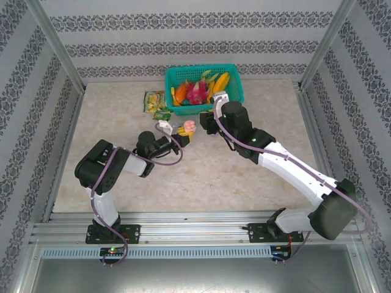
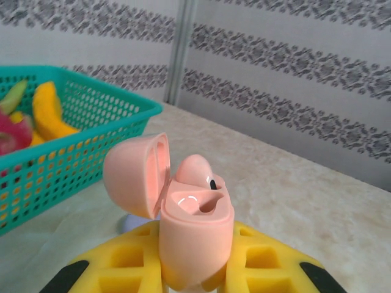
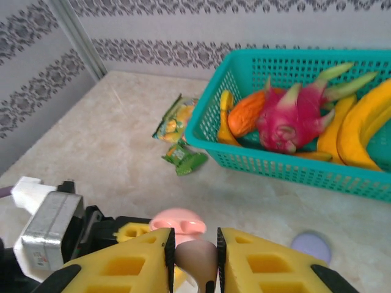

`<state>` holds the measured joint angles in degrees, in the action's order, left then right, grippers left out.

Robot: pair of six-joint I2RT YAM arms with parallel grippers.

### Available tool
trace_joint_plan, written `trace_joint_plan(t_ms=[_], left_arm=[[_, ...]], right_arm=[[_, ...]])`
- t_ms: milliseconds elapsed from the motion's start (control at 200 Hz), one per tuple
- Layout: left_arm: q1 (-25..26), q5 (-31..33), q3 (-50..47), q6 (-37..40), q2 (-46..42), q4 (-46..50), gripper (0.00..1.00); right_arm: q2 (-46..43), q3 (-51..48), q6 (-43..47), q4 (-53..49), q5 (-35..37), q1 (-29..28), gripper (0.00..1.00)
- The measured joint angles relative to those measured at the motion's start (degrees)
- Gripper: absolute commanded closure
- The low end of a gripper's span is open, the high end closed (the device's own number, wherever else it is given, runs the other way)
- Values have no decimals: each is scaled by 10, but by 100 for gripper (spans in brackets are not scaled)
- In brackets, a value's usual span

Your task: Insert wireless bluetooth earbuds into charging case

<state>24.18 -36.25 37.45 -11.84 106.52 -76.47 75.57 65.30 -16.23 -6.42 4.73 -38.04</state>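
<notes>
My left gripper [image 2: 194, 271] is shut on a pale pink charging case [image 2: 197, 235], held upright with its lid [image 2: 135, 174] swung open to the left. One pink earbud [image 2: 197, 170] sits in the far slot; the near slot shows its bare glossy hollow. In the right wrist view my right gripper [image 3: 195, 259] is shut on a second pink earbud [image 3: 198, 261], pinched between its black pads just short of the case [image 3: 177, 222]. From above, the right gripper [image 1: 204, 122] is still apart from the case [image 1: 188, 126], to its right, in front of the basket.
A teal basket [image 1: 235, 91] of toy fruit stands at the back centre, close behind both grippers. Snack packets [image 1: 154, 101] lie to its left. A lilac round disc [image 3: 310, 247] lies on the table to the right of my right fingers.
</notes>
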Motion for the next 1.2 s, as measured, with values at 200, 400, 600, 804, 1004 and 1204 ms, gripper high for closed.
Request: trace_joint_plan(t_ms=[200, 400, 600, 804, 1004, 1204], left_arm=[[14, -26, 37, 11, 0, -3, 100], [28, -41, 61, 42, -1, 0, 100], [37, -46, 62, 85, -30, 33, 100], [40, -46, 62, 128, -71, 69, 100], [47, -40, 63, 155, -89, 93, 100], [49, -38, 70, 166, -94, 110, 100]], right_arm=[[-42, -43, 8, 60, -12, 0, 72], [-67, -85, 8, 115, -32, 0, 72], [-91, -114, 8, 166, -55, 0, 72], [-103, -134, 5, 207, -77, 4, 72], [-103, -149, -5, 233, -93, 10, 72], [-103, -155, -19, 243, -111, 20, 72]])
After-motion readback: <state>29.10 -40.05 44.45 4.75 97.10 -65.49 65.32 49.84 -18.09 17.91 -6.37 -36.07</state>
